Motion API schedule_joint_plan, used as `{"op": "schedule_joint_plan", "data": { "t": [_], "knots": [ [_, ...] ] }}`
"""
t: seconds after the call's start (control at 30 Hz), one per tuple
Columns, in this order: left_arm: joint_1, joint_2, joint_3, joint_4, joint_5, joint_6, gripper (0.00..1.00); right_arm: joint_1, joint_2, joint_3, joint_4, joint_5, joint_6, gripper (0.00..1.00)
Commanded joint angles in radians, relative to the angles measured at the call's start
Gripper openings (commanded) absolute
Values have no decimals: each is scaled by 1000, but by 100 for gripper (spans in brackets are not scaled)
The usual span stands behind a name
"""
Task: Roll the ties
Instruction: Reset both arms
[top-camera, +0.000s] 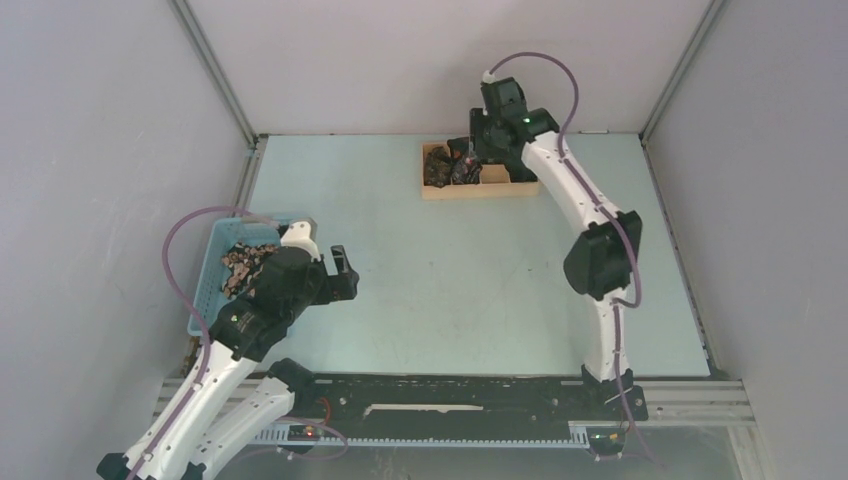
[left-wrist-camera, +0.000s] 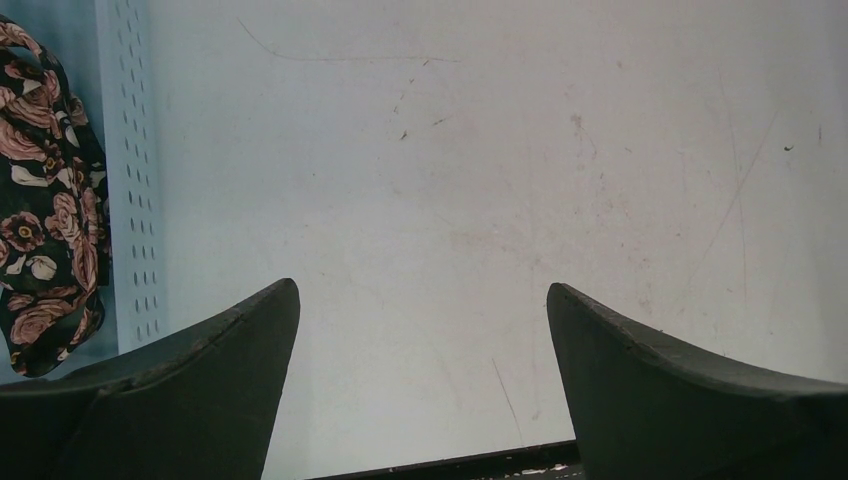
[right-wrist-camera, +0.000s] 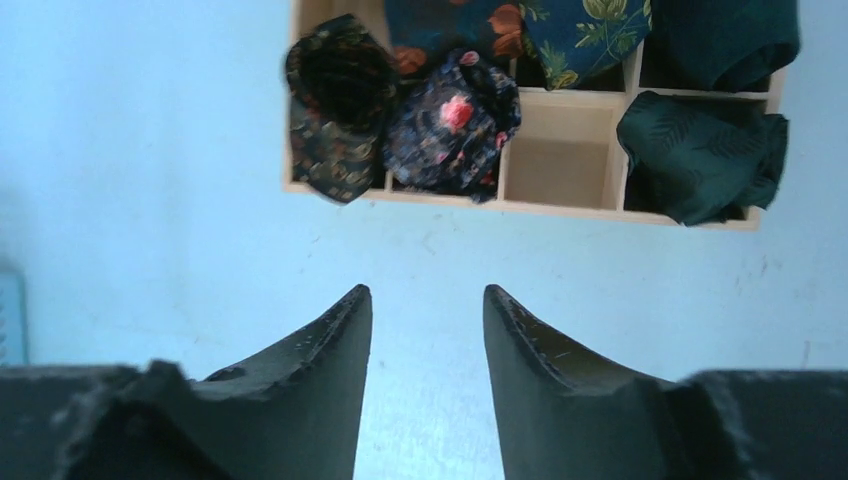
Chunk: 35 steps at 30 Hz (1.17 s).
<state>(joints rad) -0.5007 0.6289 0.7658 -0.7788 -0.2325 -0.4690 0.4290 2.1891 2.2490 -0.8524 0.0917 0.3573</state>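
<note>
A loose tie (top-camera: 243, 262) of dark fabric with pink-tan flowers lies heaped in the light-blue basket (top-camera: 205, 290); the left wrist view shows it (left-wrist-camera: 45, 200) behind the basket's perforated wall (left-wrist-camera: 135, 200). My left gripper (top-camera: 345, 270) is open and empty (left-wrist-camera: 422, 290) over bare table just right of the basket. My right gripper (top-camera: 465, 160) is open and empty (right-wrist-camera: 427, 292), raised at the wooden tray (top-camera: 480, 188). Rolled ties sit in the tray's compartments: a dark patterned one (right-wrist-camera: 340, 105), a navy one with a pink flower (right-wrist-camera: 455, 120) and a dark green one (right-wrist-camera: 705, 150).
The divided tray (right-wrist-camera: 520, 207) has one empty compartment in its front row. More folded fabric fills its back row (right-wrist-camera: 580, 30). Grey walls enclose the table on three sides. The arm bases and a black rail (top-camera: 450, 400) run along the near edge.
</note>
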Motion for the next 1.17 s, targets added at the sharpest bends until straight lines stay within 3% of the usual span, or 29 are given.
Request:
{"op": "schedule_joint_plan", "data": {
  "t": [0.0, 0.23, 0.33, 0.37, 0.47, 0.67, 0.8, 1.13],
  "knots": [
    [7, -12, -6, 35, 5, 22, 100, 56, -284, -151, 91, -6, -61, 52],
    [7, -23, -10, 43, 26, 26, 100, 122, -732, -640, 368, 1, -52, 68],
    [7, -23, -10, 44, 39, 30, 100, 115, -967, -945, 589, -24, 20, 86],
    [8, -23, -10, 45, 46, 32, 100, 110, -1042, -1080, 657, -37, 44, 97],
    [7, -22, -11, 49, 51, 34, 100, 103, -1246, -1280, 758, -37, 80, 100],
    [7, -20, -13, 53, 71, 35, 100, 100, -1451, -1395, 600, 9, 112, 100],
    [7, -20, -14, 57, 81, 38, 100, 95, -1526, -1461, 582, 10, 93, 100],
    [10, -7, -16, 60, 90, 41, 100, 70, -1482, -1488, 616, -42, 76, 100]
  ]
}}
